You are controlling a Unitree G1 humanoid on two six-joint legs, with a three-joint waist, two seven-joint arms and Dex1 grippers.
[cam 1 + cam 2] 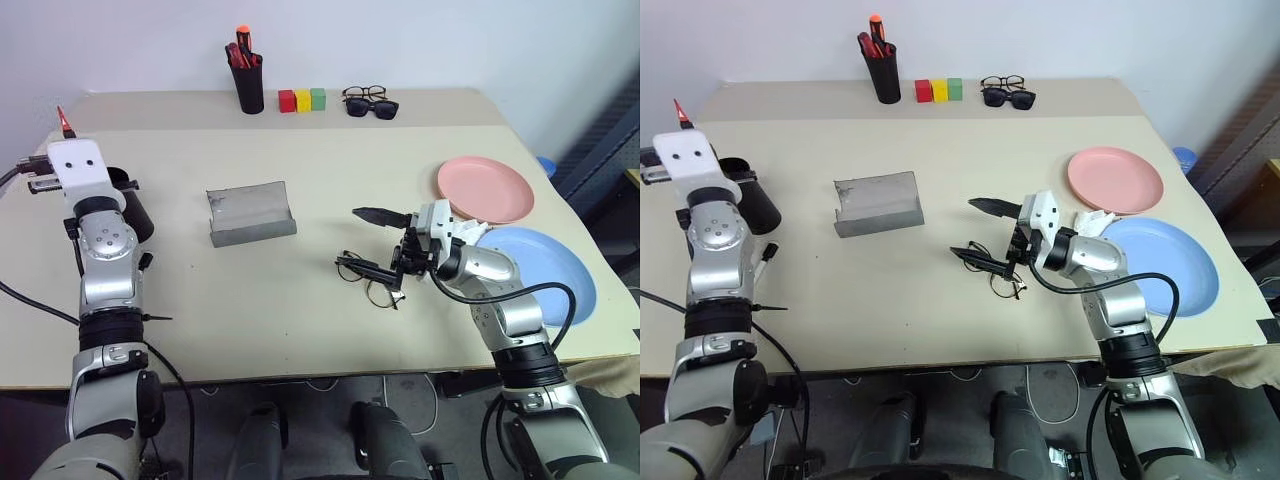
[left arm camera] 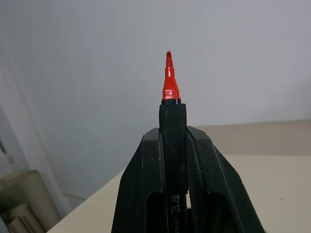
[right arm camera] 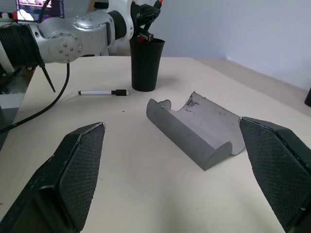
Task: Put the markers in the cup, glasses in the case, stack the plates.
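Seemingly, the left gripper (image 3: 146, 22), clamped on the red marker (image 2: 169, 85), hovers just above the cup (image 3: 146, 65), while the right gripper (image 1: 382, 243) gapes wide over the glasses (image 1: 367, 281).

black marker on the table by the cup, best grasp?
Grip the black marker across mid-barrel, coming from straight above. It lies flat on the table with nothing against it, a little short of the cup, so fingers set crosswise to its length can close on both sides.
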